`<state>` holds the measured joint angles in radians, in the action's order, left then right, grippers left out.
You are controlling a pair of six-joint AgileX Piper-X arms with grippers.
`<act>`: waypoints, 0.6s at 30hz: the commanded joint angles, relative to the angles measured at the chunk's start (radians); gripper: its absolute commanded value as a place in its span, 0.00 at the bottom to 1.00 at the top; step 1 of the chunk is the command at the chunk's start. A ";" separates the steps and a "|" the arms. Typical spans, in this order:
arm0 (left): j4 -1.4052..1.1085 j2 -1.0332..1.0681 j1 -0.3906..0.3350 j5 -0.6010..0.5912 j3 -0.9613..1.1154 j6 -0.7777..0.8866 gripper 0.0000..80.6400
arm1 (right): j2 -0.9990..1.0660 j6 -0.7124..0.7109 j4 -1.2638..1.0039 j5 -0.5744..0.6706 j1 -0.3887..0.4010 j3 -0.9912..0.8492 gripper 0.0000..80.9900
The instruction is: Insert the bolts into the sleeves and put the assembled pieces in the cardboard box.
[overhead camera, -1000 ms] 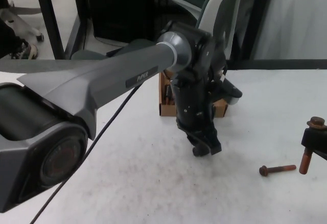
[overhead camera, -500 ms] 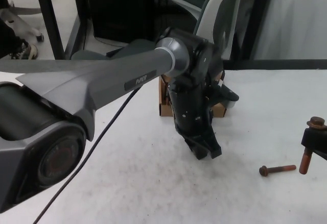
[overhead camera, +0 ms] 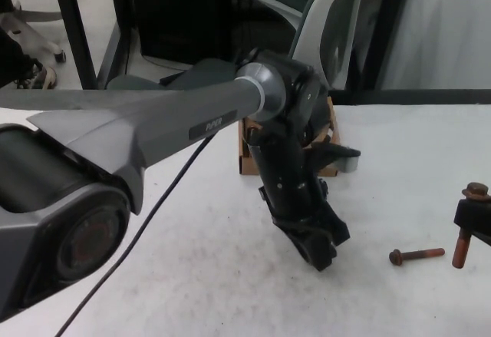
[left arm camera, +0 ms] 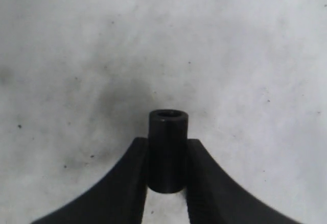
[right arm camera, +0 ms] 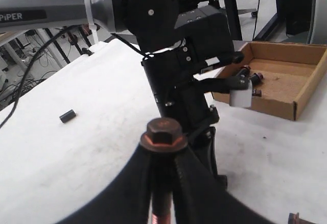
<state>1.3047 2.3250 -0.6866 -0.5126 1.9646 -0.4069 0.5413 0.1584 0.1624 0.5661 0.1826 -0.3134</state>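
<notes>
My left gripper is shut on a short black sleeve, bore end pointing away from the wrist, just above the white bench. In the high view this gripper hangs mid-bench in front of the cardboard box. My right gripper is shut on a copper-coloured bolt, hex head up, and holds it upright at the bench's right edge. A second bolt lies flat on the bench between the two grippers.
The cardboard box holds a few assembled pieces in one corner. A loose black sleeve lies on the bench beyond the left arm. An office chair stands behind the bench.
The left gripper has swung nearer and to the right with the sleeve, toward the right gripper. The right gripper and its bolt have barely shifted.
</notes>
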 commanded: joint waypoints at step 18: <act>-0.310 -0.515 -0.082 0.055 -0.392 0.072 0.01 | -0.228 -0.001 0.121 0.000 -0.002 -0.004 0.00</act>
<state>1.1488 1.9258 -0.7485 -0.4581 1.7110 -0.3849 0.3471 0.1584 0.2633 0.5661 0.1826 -0.3134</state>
